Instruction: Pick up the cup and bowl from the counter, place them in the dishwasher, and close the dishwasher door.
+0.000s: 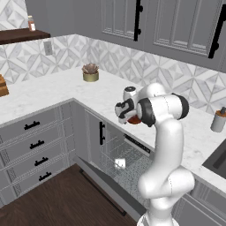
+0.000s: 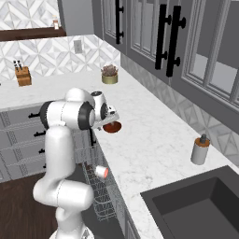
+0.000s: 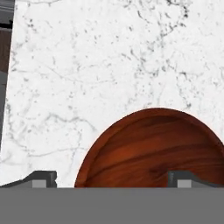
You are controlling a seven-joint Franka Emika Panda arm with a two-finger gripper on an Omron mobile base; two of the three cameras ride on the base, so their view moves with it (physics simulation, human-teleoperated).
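Hovering low over the counter, the gripper has its jaws spread wide and holds nothing. In the hand view the two dark fingertips rise at the bottom edge, one over bare white marble, the other over the inside of the bowl. The bowl's near rim curves between them, so the dark reddish-brown wooden bowl lies partly between the jaws and shifted toward one side rather than centred. Whether either tip touches the rim cannot be told.

From the right base view the bowl sits on the counter close to its front edge, just beside the hand, above the dishwasher. In the left base view only a sliver of the bowl shows behind the gripper.

The dishwasher door hangs open, dropped down toward the floor, and the silver wire rack stands exposed. The cup lies tipped on its side in that rack, its reddish-orange inside facing outward.

Farther along the counter stand a potted plant, a grey soap dispenser near the sink, and a knife block.
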